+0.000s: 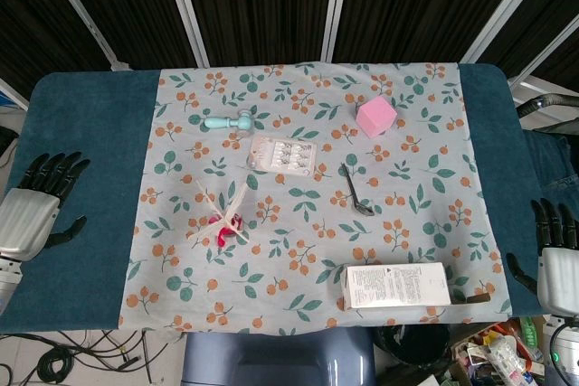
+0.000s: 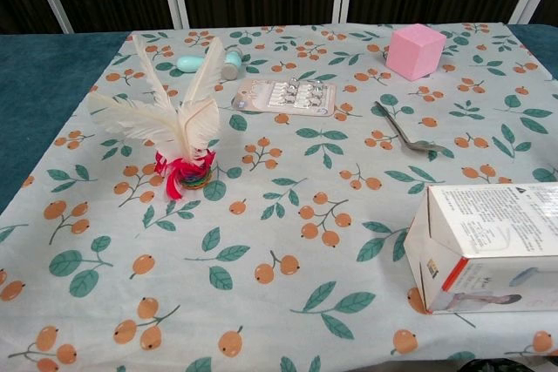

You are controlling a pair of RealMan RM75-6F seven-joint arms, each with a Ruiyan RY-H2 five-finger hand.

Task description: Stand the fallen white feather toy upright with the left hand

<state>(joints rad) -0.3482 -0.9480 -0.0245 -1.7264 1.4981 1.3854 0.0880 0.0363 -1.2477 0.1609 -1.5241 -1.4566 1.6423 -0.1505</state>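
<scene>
1. Chest view: white feather toy [image 2: 179,132] stands upright on its red base, left of centre on the floral cloth [image 2: 288,241]; plumes fan upward; task looks done.
2. Left hand [image 1: 32,210] hovers over the left teal margin, well apart from the toy; fingers spread, holding nothing; likely parked clear.
3. Right hand [image 1: 554,264] at near right edge; empty, fingers apart.
4. Blister pack [image 2: 286,96] just right of the toy holds small pieces; carton [image 2: 488,246] near right, closed; contents unseen.

Open floral cloth [image 2: 288,215] lies bare in front of and to the right of the feather toy [image 2: 179,141], so there's clear passage there. Behind it, the teal roller [image 2: 209,63] and blister pack [image 2: 286,96] crowd the far side. The white box [image 2: 488,246] blocks the near right corner, spoon [image 2: 403,128] and pink cube [image 2: 415,51] beyond.
</scene>
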